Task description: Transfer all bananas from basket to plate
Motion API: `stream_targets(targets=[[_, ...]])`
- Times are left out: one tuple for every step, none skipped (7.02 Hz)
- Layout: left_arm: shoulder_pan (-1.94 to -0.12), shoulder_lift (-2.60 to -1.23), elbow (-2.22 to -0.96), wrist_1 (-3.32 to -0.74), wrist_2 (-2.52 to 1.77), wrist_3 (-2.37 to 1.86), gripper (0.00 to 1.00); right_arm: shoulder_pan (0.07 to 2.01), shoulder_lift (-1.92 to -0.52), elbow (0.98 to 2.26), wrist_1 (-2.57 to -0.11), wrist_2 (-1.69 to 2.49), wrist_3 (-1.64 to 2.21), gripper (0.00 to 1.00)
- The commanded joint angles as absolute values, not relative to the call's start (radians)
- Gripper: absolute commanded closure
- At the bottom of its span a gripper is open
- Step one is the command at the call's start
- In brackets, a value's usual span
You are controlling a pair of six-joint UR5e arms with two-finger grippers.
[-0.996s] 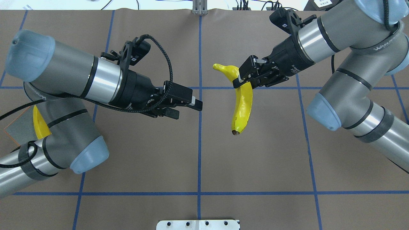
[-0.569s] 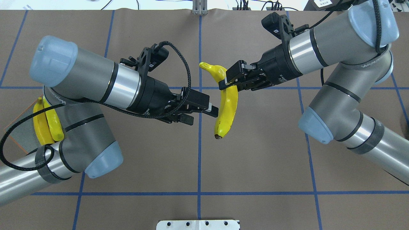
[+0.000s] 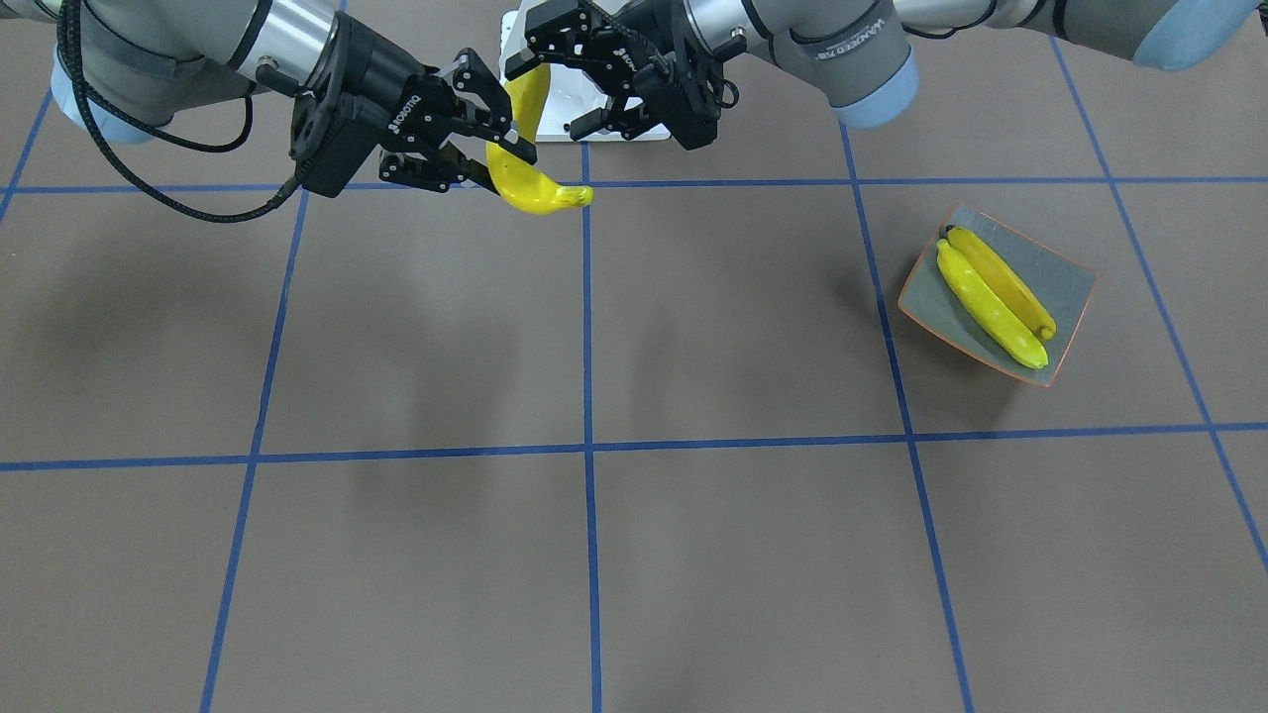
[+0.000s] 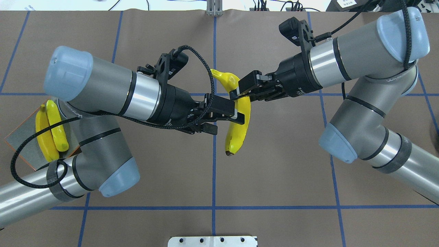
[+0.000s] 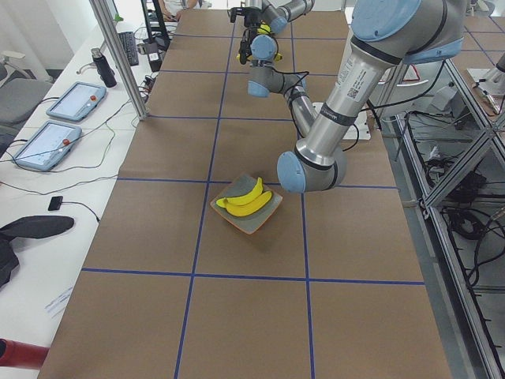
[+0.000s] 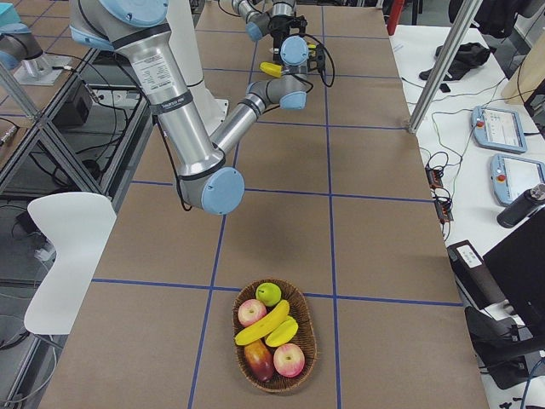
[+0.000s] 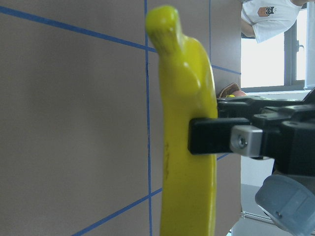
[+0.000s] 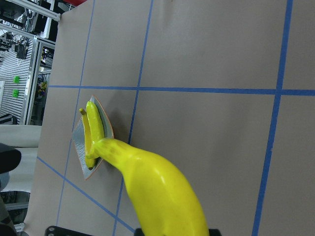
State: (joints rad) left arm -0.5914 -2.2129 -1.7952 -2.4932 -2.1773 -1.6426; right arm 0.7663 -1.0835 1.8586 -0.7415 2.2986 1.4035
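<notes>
Nearest the right-end camera, the basket (image 6: 272,386) holds the last banana (image 6: 264,325) among apples (image 6: 253,312); at mid-table the right gripper (image 4: 240,92) clamps the stem end of the airborne banana (image 4: 238,127), while the left gripper (image 4: 229,124) stands with jaws wide at the fruit's middle, not closed on it; farthest, the plate (image 4: 19,137) carries two bananas (image 4: 46,137) side by side; you may judge the task half done, with a handover in hand and one fruit unfetched.

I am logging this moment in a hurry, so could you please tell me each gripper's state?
Left gripper: open, jaws either side of the banana.
Right gripper: closed, holding that banana.
</notes>
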Motion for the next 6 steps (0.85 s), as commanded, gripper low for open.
stream_targets(targets=[[-0.584,-2.217,-1.796,-2.505,-2.163,-1.644,0.01,0.741,-1.085,1.858,-0.723,2.281,1.404,1.0],[-0.584,-2.217,-1.795,-2.505,-2.163,-1.643,0.01,0.739,-1.086,1.864,-0.721,2.283,1.405,1.0],[-0.583,-2.217,-1.793,-2.505,-2.163,-1.643,0.02,0.741,-1.088,1.873,-0.721,2.283,1.405,1.0],[-0.581,-2.217,-1.79,-2.505,-2.163,-1.641,0.05,0.741,-1.088,1.876,-0.721,2.284,1.407,1.0],[-0.577,-2.217,-1.786,-2.507,-2.148,-1.643,0.06,0.741,-1.089,1.881,-0.721,2.284,1.407,1.0],[-0.575,-2.218,-1.786,-2.508,-2.148,-1.643,0.08,0.741,-1.091,1.881,-0.721,2.284,1.416,1.0]])
